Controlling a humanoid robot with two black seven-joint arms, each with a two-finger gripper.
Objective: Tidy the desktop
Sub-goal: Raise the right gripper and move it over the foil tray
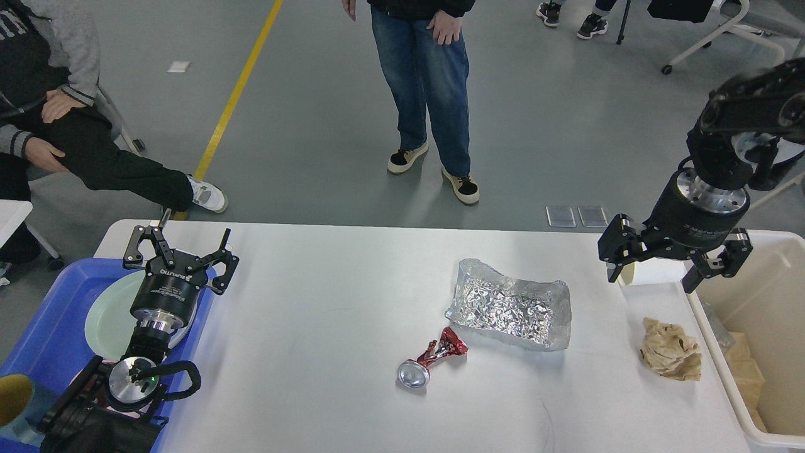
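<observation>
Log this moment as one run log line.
left pincer open over blue tray | right pincer open near bin | desktop: foil, crushed can, paper wad, paper cup

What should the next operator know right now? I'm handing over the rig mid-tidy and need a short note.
Left gripper: open, empty, above the blue tray with the pale plate.
Right gripper: open, empty, above the cream bin edge.
Done: some brown items already in the bin.
Left on the desktop: foil packet, crushed red can, crumpled brown paper, white paper cup.
</observation>
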